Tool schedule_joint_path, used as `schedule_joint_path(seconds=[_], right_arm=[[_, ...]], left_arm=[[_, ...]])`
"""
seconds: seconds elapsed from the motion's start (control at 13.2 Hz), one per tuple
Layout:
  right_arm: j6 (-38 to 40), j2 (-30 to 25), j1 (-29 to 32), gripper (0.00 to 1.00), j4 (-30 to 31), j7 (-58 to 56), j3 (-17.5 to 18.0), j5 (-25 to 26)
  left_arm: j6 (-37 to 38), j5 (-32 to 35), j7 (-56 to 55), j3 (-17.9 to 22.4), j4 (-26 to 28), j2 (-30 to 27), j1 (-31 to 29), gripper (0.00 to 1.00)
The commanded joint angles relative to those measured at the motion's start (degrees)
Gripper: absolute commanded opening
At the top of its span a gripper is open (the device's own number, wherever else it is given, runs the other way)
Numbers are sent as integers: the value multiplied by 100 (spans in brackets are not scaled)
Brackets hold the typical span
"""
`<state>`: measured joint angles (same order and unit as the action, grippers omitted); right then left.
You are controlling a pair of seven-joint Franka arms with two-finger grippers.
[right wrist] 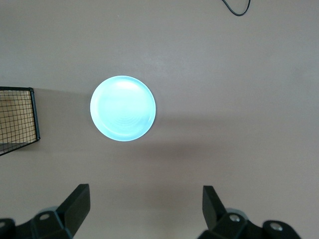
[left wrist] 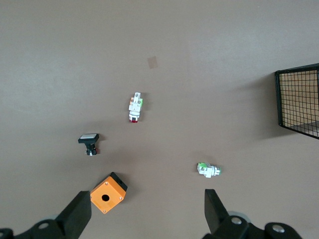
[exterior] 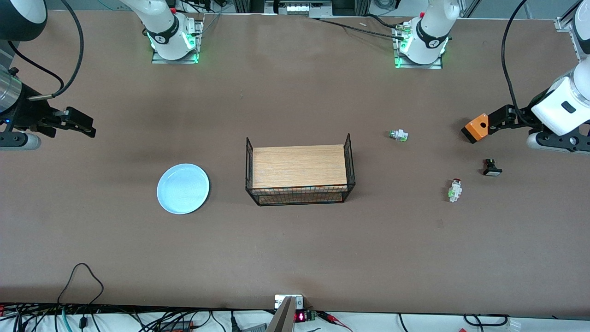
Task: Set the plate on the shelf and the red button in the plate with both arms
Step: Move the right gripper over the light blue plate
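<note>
Front view: red button [exterior: 455,189] lies lengthwise, cap toward the bases; both hands wide open, empty.

wire rack with wooden shelf [exterior: 299,171] mid-table; orange box [exterior: 475,127], green-capped switch [exterior: 399,135], black button [exterior: 491,168].

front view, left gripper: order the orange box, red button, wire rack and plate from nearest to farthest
From the left gripper, open over the table:
1. Orange box, right by its fingertips.
2. Red button, nearer the front camera.
3. Wire rack, mid-table.
4. Plate, toward the right arm's end.
</note>
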<state>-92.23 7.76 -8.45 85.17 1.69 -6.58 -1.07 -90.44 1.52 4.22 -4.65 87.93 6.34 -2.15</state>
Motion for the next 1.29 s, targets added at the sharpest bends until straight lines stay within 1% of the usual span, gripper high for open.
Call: schedule_joint_path(seconds=[0.0, 0.15, 0.46, 0.61, 0.76, 0.83, 0.91, 0.99, 1.06, 1.21], right_arm=[[3, -29, 28, 100, -18, -11, 16, 10], [3, -3, 36, 100, -18, -11, 16, -7], [64, 278, -34, 100, -27, -2, 34, 45], [4, 305, 36, 100, -27, 24, 16, -42], [-23, 340, 124, 100, -27, 102, -1, -366], [-67, 514, 168, 100, -44, 138, -71, -524], [-154, 560, 160, 100, -62, 251, -194, -656], [-216, 560, 151, 100, -1, 479, -212, -823], [-251, 569, 142, 100, 78, 951, -221, -947], [-295, 586, -15, 100, 219, 1805, -221, -983]], left_arm=[[35, -3, 123, -1, -136, 61, -14, 100], [27, -3, 123, -1, -136, 61, -14, 100], [27, -3, 123, -1, -136, 61, -14, 100], [35, -3, 123, -1, -136, 61, -14, 100], [35, -3, 123, -1, -136, 61, -14, 100], [27, -3, 123, -1, -136, 61, -14, 100], [35, -3, 123, -1, -136, 61, -14, 100], [27, -3, 123, -1, -136, 61, -14, 100], [26, -3, 123, -1, -136, 61, -14, 100], [27, -3, 123, -1, -136, 61, -14, 100]])
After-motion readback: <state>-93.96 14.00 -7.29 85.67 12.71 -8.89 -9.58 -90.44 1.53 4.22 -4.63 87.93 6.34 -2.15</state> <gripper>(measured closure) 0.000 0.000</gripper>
